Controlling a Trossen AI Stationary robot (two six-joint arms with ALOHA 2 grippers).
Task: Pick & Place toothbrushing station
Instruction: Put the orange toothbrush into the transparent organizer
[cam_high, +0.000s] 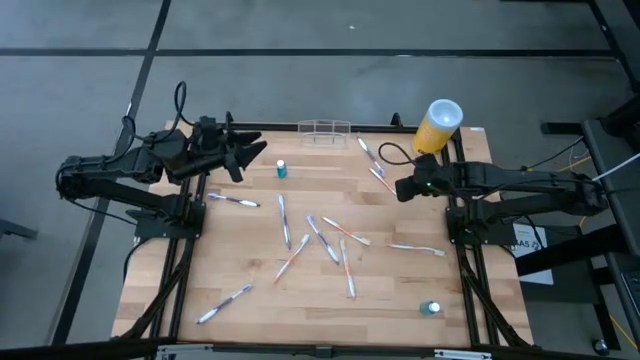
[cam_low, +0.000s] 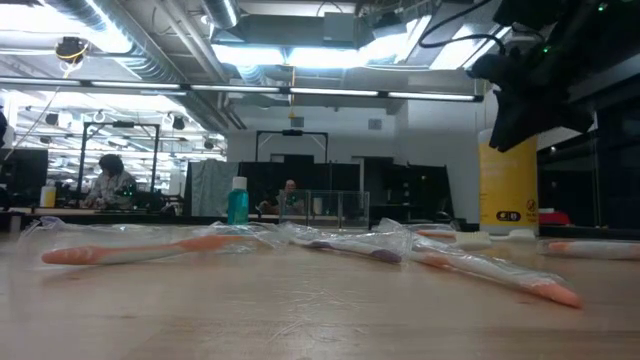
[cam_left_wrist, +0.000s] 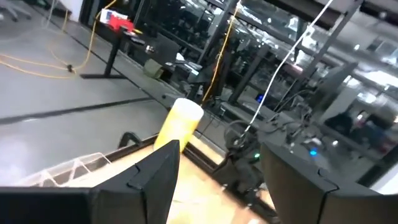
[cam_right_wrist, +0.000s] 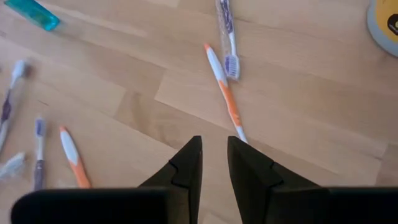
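Nearest the viewer, wrapped toothbrushes (cam_high: 325, 240) are lying scattered over the wooden tabletop (cam_high: 250, 320), with a small teal-capped bottle (cam_high: 431, 309) at the near right. Farther back, the right claw (cam_high: 403, 188) is hovering at the right side over an orange-and-white toothbrush (cam_right_wrist: 224, 96), its fingers standing narrowly apart and holding nothing. Opposite, the left claw (cam_high: 250, 155) is hanging above the far left of the tabletop, spread wide and empty, pointing toward the right side. A teal bottle (cam_high: 282, 170) is standing just beyond it. At the far edge, the toothbrushing station (cam_high: 324, 130) is sitting untouched, with a yellow cylinder (cam_high: 437, 126) at the far right corner. Judged risk: the station's thin, clear walls may be slipping from or flexing under a grip, and a low approach may be sweeping the bottle or brushes aside.
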